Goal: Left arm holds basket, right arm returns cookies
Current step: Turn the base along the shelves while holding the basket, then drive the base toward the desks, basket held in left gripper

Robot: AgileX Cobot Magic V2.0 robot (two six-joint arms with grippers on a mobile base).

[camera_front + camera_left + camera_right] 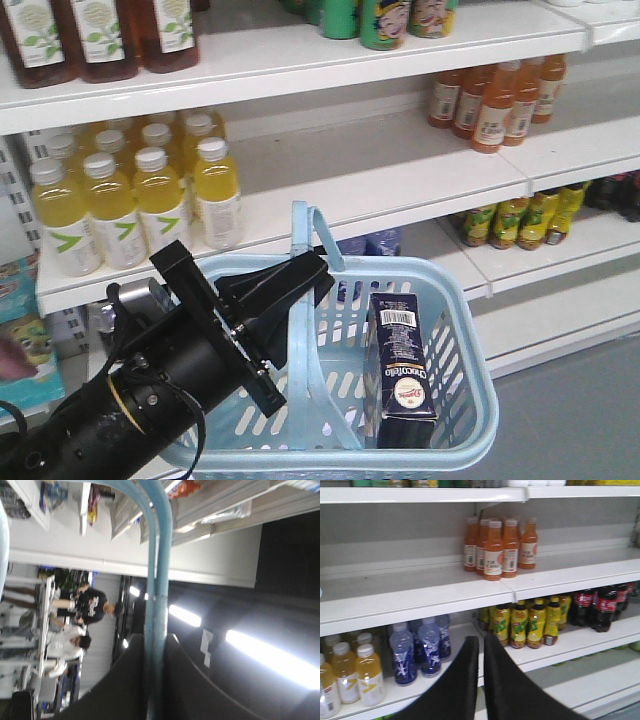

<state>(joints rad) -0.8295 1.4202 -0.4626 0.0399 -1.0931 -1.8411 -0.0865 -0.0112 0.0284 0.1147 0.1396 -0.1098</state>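
Note:
The light blue basket [472, 335] hangs in front of the shelves. My left arm [160, 385] reaches in from the lower left. Its left gripper [316, 274] is shut on one of the basket's loop handles [305, 300]. In the left wrist view that handle [159, 575] runs up from between the black fingers of the left gripper [156, 641]. The navy cookies box [400, 372] stands inside the basket near its right wall, barcode end up. In the right wrist view the right gripper [481, 639] faces the shelves, shut with nothing between its fingers. It is out of the front view.
White shelves hold yellow drink bottles [130, 205], orange bottles [497, 100] and brown bottles [100, 35]. The right wrist view shows blue bottles [417, 647], yellow-green bottles [525, 622], cola bottles [600, 605] and orange bottles [495, 545]. Grey floor [585, 410] lies at lower right.

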